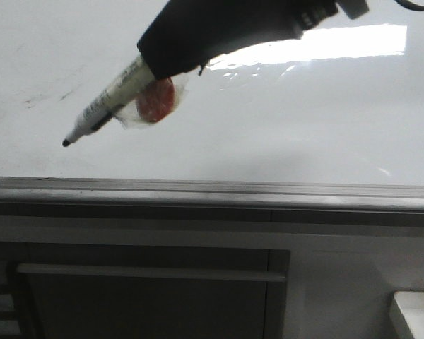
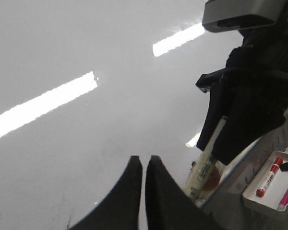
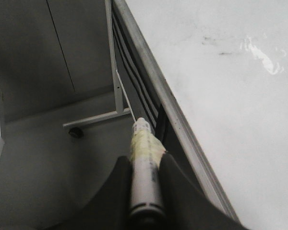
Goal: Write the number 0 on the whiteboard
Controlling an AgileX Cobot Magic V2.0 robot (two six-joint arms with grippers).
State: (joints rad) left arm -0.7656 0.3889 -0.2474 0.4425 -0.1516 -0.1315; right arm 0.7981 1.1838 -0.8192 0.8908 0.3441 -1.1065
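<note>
The right gripper is clamped mid-barrel on a light, stiff marker above the slick whiteboard; the left gripper is closed empty.

Glossy, smooth whiteboard — dull grey metal edge rail.

Overhead strip lights glare off the glossy whiteboard: 1 bright rectangle in the front view, 2 slanted bars in the left wrist view. All 3 pictures are soft and grainy; the area beneath the board's rail is dim.
</note>
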